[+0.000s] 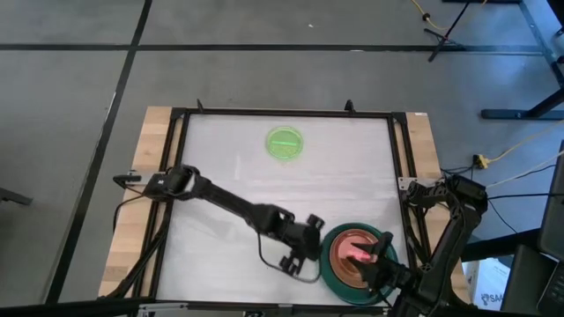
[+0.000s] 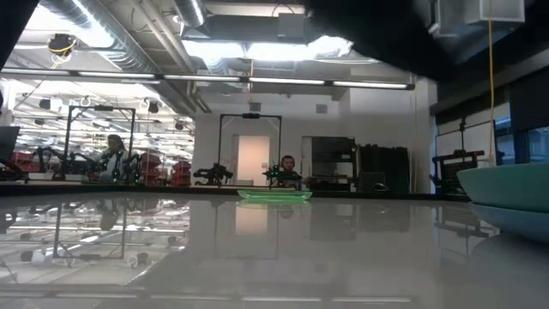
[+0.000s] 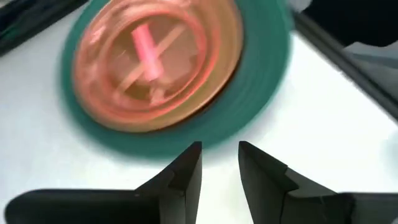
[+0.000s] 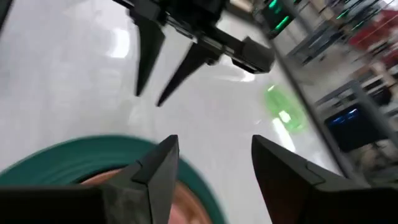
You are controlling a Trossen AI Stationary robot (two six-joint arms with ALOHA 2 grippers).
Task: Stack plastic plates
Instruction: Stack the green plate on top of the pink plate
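Observation:
A stack of plates (image 1: 357, 257) sits near the table's near right corner: a large teal plate at the bottom, a terracotta-orange one on it, and a pink piece on top (image 3: 146, 46). In the low view a slate-blue rim (image 2: 519, 221) shows under the teal one (image 2: 506, 184). A small neon-green plate (image 1: 285, 143) lies flat toward the far edge. My left gripper (image 1: 302, 254) is open and hovers just left of the stack (image 3: 219, 158). My right gripper (image 1: 379, 264) is open over the stack's right part (image 4: 214, 152).
A black frame (image 1: 398, 158) borders the white table top, with wooden strips outside it. The right arm's base (image 1: 449, 198) stands at the right edge. Bare table surface lies between the green plate and the stack. People sit in the room beyond the far edge.

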